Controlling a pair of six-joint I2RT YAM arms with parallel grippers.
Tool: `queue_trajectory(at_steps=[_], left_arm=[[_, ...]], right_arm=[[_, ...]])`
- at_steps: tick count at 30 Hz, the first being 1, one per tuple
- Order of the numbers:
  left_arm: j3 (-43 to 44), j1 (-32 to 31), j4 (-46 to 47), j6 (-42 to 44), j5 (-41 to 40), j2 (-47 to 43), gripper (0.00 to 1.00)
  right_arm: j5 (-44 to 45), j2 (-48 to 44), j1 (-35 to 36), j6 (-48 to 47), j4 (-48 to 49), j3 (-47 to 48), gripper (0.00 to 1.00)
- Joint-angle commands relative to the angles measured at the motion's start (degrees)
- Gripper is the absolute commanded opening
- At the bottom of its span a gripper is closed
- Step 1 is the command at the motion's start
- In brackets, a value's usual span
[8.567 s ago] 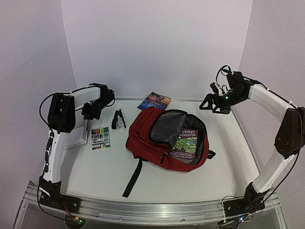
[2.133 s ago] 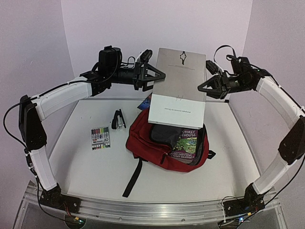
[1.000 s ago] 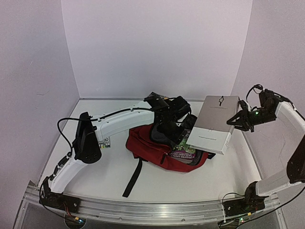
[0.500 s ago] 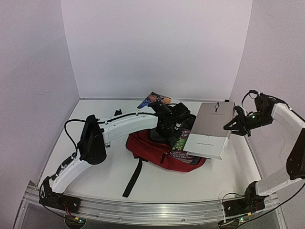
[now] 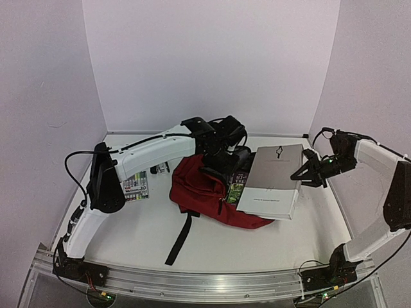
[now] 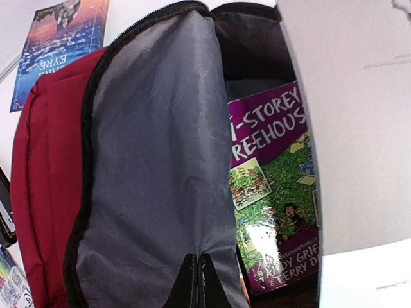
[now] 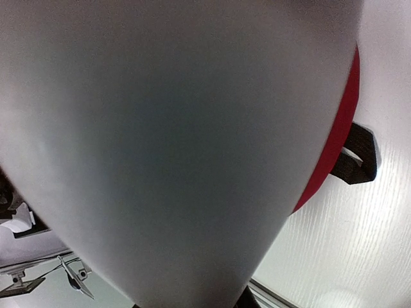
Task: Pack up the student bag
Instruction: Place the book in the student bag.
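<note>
Pinching student bag (image 5: 196, 192) lining (image 6: 148, 160) in left end effector (image 6: 196, 285), clamping grey book (image 5: 270, 179) in right end effector (image 5: 302, 174) — risking snag through lining slip.

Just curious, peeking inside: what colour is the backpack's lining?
Grey; the backpack's lining shows best in the left wrist view.

The student bag (image 5: 192, 187) is red cloth, its lining (image 6: 154, 160) matt; paperback (image 6: 270, 192) glossy, notebook (image 5: 273, 179) matt

student bag (image 5: 196, 192) 1 | books (image 5: 271, 183) 3 | marker pack (image 5: 135, 187) 1 | stapler (image 5: 158, 169) 1
</note>
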Motion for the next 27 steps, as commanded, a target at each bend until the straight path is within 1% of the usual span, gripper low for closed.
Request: queue_trajectory(at_steps=[1,9,13,20,23,25,27], left_arm=[[-2.1,0.5,5.1,-1.0,-2.1,-5.9,0.00],[-4.1,0.6,8.1,-1.0,-2.9,-7.9,0.00],[-8.2,0.6,12.3,-1.2,-3.1,-10.5,0.00],[-12.3,0.6,14.6,-1.7,-6.5,-14.1,0.00],[-12.6,0.6,13.0,-1.0,-7.2,-13.8,0.00],[-13.1,0.6,12.9,-0.7,-7.3,-13.9,0.00],[-15.0,0.6,15.1,0.1,-6.3,-15.2,0.00]], right_arm=[[-4.9,2.3,1.7,-0.1,0.8,-0.2,0.00],[-10.5,7.9,7.1,-0.7,1.1,-0.3,0.00],[-12.6,11.4,8.4,-0.8,1.1,-0.1,0.00],[-12.0,15.6,8.5,-1.8,0.0,1.1,0.00],[-11.1,15.5,8.5,-2.5,-0.8,1.4,0.00],[-11.1,15.3,8.5,-2.5,-0.9,1.0,0.00],[-11.6,15.7,8.5,-2.5,-0.9,0.8,0.00]])
